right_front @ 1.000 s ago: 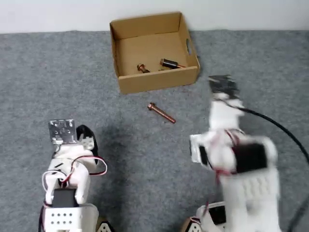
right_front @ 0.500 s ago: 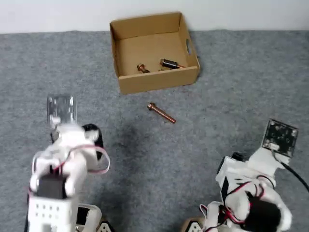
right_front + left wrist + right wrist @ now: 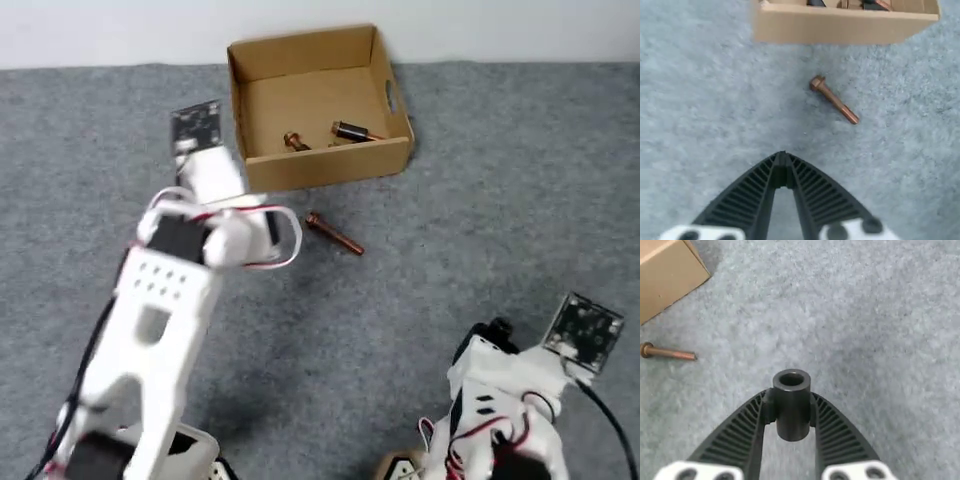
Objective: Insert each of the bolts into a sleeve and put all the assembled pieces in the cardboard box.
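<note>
A copper bolt (image 3: 335, 234) lies on the grey carpet just in front of the cardboard box (image 3: 325, 166). Inside the box rest a dark sleeve with a bolt in it (image 3: 352, 131) and another copper piece (image 3: 295, 141). My left arm stretches out beside the box's front left corner. Its gripper (image 3: 782, 156) is shut and empty, a short way from the bolt (image 3: 834, 100). My right gripper (image 3: 790, 396) is shut on a black sleeve (image 3: 791, 405) held upright, bore showing, low at the near right. From there the bolt (image 3: 667, 352) lies farther off.
Grey carpet covers the table. The box has a hand slot in its right wall (image 3: 391, 96). A black cable (image 3: 600, 410) trails from the right arm at the near right. Open carpet lies between the bolt and the right arm.
The left arm has swung forward from the near left to beside the box, close to the bolt. The right arm pulled back to the near right and has since held about still.
</note>
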Tool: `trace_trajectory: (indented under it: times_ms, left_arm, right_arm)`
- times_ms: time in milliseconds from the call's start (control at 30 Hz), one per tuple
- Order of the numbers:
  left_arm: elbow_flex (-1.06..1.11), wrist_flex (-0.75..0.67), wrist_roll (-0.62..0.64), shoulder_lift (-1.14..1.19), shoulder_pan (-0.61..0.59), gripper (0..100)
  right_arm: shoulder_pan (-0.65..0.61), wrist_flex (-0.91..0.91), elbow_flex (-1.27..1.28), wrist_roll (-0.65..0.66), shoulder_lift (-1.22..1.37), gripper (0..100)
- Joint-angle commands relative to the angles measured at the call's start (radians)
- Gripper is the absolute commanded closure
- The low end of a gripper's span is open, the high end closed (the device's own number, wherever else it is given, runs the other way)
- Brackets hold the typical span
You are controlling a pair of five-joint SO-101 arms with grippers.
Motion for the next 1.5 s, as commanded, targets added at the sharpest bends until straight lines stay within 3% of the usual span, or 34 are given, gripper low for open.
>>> trace_trajectory:
  times_ms: [0, 133, 433, 633, 1233, 1367, 1467]
  left_arm:
    - [-0.133, 0.005, 0.069, 0.155, 0.034, 96]
    - [-0.249, 0.012, 0.118, 0.336, 0.049, 88]
    - [-0.598, 0.141, 0.15, 0.698, 0.094, 87]
    - [-0.826, 0.155, 0.15, 0.904, 0.08, 87]
    - [-1.374, 0.247, 0.15, 1.425, 0.074, 87]
    - [-1.491, 0.307, 0.15, 1.493, 0.068, 89]
    - [-1.584, 0.373, 0.15, 1.531, 0.068, 100]
  right_arm:
    - [0.013, -0.028, -0.002, -0.012, -0.041, 98.9]
    - [0.013, -0.028, 0.0, -0.012, -0.039, 98.9]
    - [0.015, -0.028, 0.002, -0.012, -0.039, 98.9]
    - [0.074, -0.028, 0.002, -0.011, -0.039, 98.9]
    - [0.074, -0.028, 0.006, -0.011, -0.038, 98.9]
    - [0.073, -0.028, 0.006, -0.011, -0.038, 98.9]
    - [0.073, -0.028, 0.006, -0.011, -0.038, 98.9]
